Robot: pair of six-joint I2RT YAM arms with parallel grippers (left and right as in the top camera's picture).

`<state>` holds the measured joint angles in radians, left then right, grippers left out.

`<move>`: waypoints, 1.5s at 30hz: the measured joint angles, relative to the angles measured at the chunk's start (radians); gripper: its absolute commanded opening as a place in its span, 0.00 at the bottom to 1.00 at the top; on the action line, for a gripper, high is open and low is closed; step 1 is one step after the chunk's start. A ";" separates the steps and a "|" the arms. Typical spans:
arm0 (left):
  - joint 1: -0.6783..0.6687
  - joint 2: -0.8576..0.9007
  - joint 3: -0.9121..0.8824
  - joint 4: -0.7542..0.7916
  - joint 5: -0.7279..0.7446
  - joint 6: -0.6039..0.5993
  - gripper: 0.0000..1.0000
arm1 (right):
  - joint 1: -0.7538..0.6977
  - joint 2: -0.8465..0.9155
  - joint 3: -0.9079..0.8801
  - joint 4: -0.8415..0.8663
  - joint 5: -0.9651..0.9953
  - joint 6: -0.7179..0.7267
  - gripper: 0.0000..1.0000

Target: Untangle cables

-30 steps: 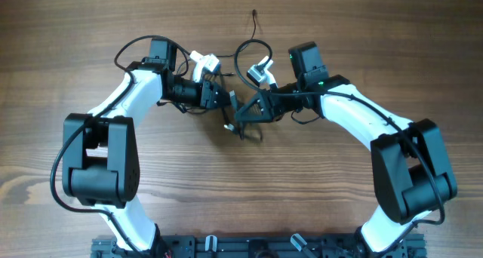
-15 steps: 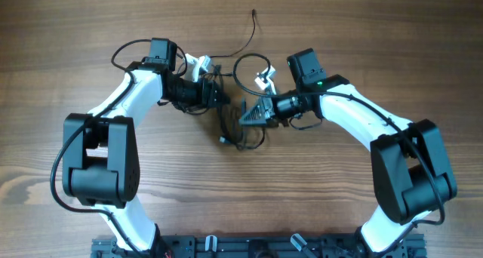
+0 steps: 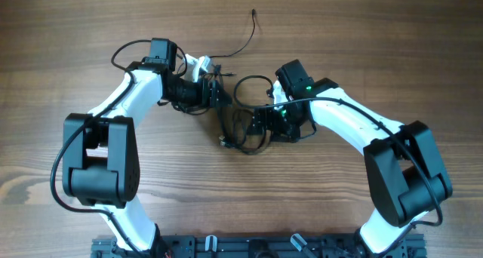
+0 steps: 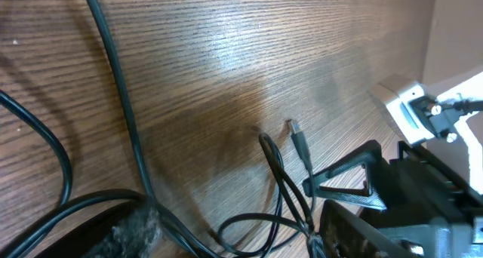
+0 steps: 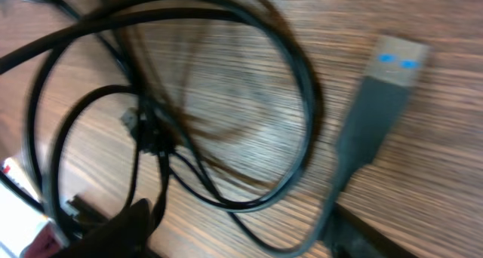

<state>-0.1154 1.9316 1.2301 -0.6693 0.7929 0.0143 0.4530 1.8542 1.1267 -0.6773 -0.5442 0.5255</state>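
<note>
Cables (image 3: 240, 134) tangled mid-scene on the table (image 3: 377, 32), between left claw (image 3: 219, 96) and right claw (image 3: 260, 124); one strand trails far. Left claw part open, right claw open; cannot tell whether it is moving

Black cables (image 5: 309, 99) lie on a brown wood-grain table (image 3: 377, 32) (one plug (image 5: 377, 111) is grey, marked blue).

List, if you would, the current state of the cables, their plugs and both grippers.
cables: tangled in overlapping loops, lying on the table between the grippers.
loose cable end: trailing clear of the bundle.
USB plug: unplugged, lying flat on the wood.
small plug: free, lying flat.
left gripper: at the bundle's edge; part open.
right gripper: over the bundle; open, whether moving unclear.
</note>
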 measured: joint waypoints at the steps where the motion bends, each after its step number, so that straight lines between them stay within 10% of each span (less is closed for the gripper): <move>1: 0.000 0.000 0.000 -0.007 0.002 -0.002 0.63 | 0.000 -0.001 0.000 -0.006 0.016 -0.008 0.69; 13: 0.000 -0.037 0.000 -0.068 0.087 0.065 0.67 | 0.000 -0.230 -0.004 0.040 0.078 -0.089 0.78; 22: 0.026 -0.151 0.000 -0.016 0.102 -0.027 0.63 | 0.106 -0.150 -0.021 0.176 0.135 0.001 0.37; 25: 0.081 -0.202 0.000 -0.003 -0.051 -0.179 0.64 | 0.152 -0.076 -0.021 0.214 0.149 0.050 0.04; 31: 0.128 -0.208 -0.014 -0.026 -0.454 -0.346 0.69 | 0.133 -0.023 -0.022 0.214 0.262 0.107 0.04; 36: 0.128 -0.208 -0.074 0.064 -0.537 -0.385 0.52 | -0.095 -0.023 -0.022 0.216 0.256 0.118 0.04; 40: 0.128 -0.208 -0.076 0.075 -0.502 -0.394 0.49 | -0.215 -0.023 -0.022 0.215 0.237 0.125 0.49; 45: 0.128 -0.208 -0.077 0.088 -0.415 -0.385 0.58 | -0.232 -0.023 -0.022 0.154 0.238 0.098 0.75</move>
<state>0.0124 1.7237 1.1534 -0.5816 0.3782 -0.3706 0.2214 1.8317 1.1046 -0.5228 -0.3061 0.6239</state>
